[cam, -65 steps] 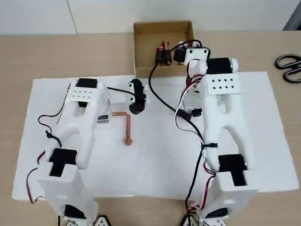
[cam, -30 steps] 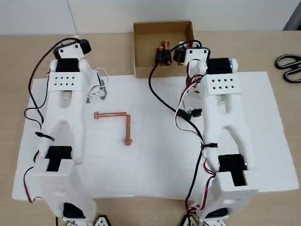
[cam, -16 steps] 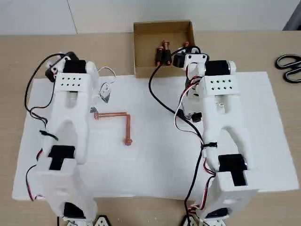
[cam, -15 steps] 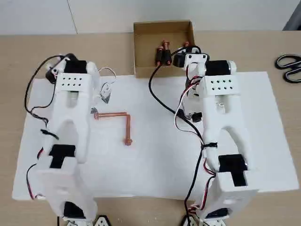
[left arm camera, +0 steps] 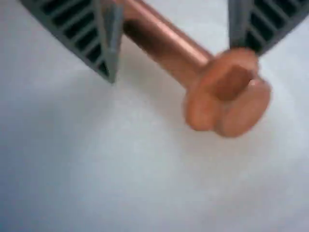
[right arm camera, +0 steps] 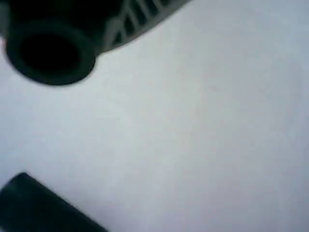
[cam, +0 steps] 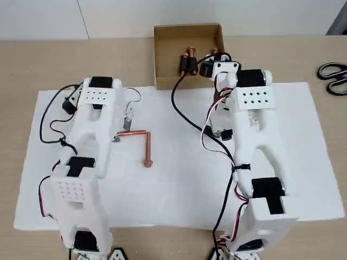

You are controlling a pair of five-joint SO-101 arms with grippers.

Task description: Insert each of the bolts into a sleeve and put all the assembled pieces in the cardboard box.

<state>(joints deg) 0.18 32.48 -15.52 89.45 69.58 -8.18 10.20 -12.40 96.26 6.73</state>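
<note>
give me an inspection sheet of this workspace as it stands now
surface: white sheet on a light wooden table
job's things: copper bolt and second copper bolt lie in an L on the sheet; copper bolts in black sleeves inside the brown cardboard box
clutter: black-handled scissors on the table
grippers: left gripper open astride the first bolt's shank; right arm by the box, grip unclear
cables: black cable loops over the sheet
surroundings: white wall behind
</note>
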